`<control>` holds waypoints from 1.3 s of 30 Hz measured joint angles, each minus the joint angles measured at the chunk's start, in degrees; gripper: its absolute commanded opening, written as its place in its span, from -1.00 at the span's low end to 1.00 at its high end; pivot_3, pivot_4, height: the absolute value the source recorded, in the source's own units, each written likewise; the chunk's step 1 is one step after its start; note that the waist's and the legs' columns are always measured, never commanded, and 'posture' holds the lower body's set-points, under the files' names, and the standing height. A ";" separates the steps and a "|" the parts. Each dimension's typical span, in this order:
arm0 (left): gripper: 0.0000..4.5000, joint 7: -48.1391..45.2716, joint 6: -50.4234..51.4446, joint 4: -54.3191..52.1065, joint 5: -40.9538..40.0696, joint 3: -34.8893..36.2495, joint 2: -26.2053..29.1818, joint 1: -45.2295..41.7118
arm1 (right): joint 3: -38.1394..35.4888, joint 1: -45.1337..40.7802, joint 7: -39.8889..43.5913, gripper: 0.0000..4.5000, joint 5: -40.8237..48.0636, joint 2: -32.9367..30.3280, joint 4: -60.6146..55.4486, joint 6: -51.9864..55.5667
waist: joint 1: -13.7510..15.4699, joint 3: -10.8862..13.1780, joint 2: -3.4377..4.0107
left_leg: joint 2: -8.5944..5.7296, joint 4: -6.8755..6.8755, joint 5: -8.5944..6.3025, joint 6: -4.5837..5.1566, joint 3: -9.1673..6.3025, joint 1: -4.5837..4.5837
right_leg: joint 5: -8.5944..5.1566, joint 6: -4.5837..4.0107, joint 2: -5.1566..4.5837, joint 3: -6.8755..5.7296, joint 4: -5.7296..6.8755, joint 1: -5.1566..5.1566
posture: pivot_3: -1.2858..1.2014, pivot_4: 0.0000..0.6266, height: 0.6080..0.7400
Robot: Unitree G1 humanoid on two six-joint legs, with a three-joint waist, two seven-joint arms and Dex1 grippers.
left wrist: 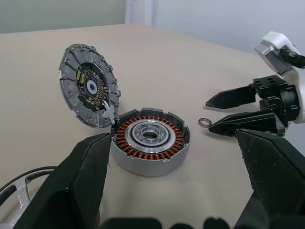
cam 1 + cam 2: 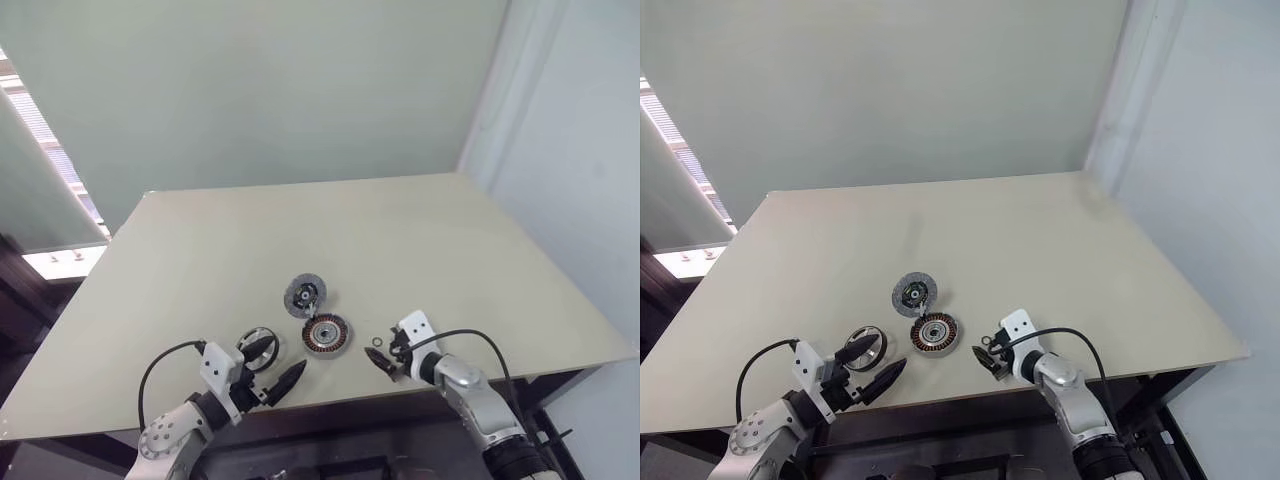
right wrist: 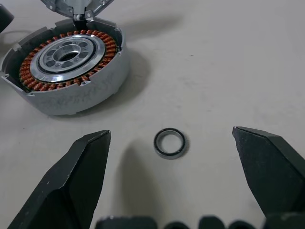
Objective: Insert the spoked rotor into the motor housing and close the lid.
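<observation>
Spoked rotor (image 2: 257,346) is lying beside the left gripper (image 2: 277,367), jaws apart, empty. Motor housing (image 3: 66,67) is sitting beyond the right gripper (image 3: 171,179), likewise gaping.

Near the surface's (image 2: 1060,250) front edge sit the motor housing (image 2: 935,334) with its lid (image 2: 914,293) raised, the spoked rotor (image 2: 863,343) by the open left claw (image 2: 872,368), and the open right claw (image 2: 990,360)

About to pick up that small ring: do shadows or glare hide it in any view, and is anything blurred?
Right wrist view: small ring sharp, soft shadow beside it, no glare; the near black fingers look softer. Left wrist view: ring clear beside the right tool; motor housing crisp. Head views: even light, ring tiny.
</observation>
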 measured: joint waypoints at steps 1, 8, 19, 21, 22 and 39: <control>1.00 -0.03 0.00 0.03 0.02 0.00 0.06 -0.01 | 0.00 -0.27 0.00 0.98 -0.02 0.13 0.54 -0.17 | 0.00 0.00 0.00 | 0.00 0.00 0.00 0.00 0.00 0.00 | 0.00 0.00 0.00 0.00 0.00 0.00 | 0.03 -1.00 1.00; 1.00 -0.14 -0.01 0.60 0.05 -0.01 0.24 -0.04 | -0.06 -1.53 -0.10 0.98 -0.56 0.88 3.69 -1.57 | 0.01 -0.01 0.01 | -0.02 0.00 0.00 0.01 -0.03 0.01 | 0.00 0.00 0.01 0.00 0.01 0.01 | 0.03 -1.00 1.00; 1.00 -0.08 -0.04 0.64 0.35 -0.06 0.25 -0.09 | -0.71 -1.64 -0.19 -0.14 -1.19 1.47 5.16 -2.32 | -0.01 -0.02 0.01 | -0.02 0.00 0.00 0.01 -0.04 0.10 | 0.00 0.00 0.03 0.01 0.02 0.09 | 0.03 -1.00 1.00; 1.00 -0.07 -0.05 0.64 0.38 -0.09 0.25 -0.09 | -0.82 -1.64 -0.17 -0.48 -1.21 1.46 5.20 -2.32 | -0.02 -0.02 0.01 | -0.02 0.00 -0.01 0.01 -0.05 0.10 | 0.00 0.00 0.03 0.01 0.02 0.09 | 0.03 -1.00 1.00; 1.00 -0.06 -0.06 0.64 0.39 -0.12 0.25 -0.11 | -0.82 -1.63 -0.16 -0.61 -1.21 1.50 5.23 -2.32 | -0.01 -0.02 0.01 | -0.02 0.00 -0.01 0.01 -0.05 0.10 | 0.00 0.00 0.03 0.01 0.03 0.09 | 0.03 -1.00 1.00; 1.00 0.01 -0.47 1.31 0.40 -0.11 0.25 -1.31 | -0.88 -4.83 -0.58 -0.68 -1.06 4.24 -0.36 -0.54 | -0.02 -0.01 0.04 | -0.01 0.00 0.00 0.02 -0.05 0.09 | 0.00 0.00 0.05 0.01 0.05 0.07 | 0.03 -1.00 1.00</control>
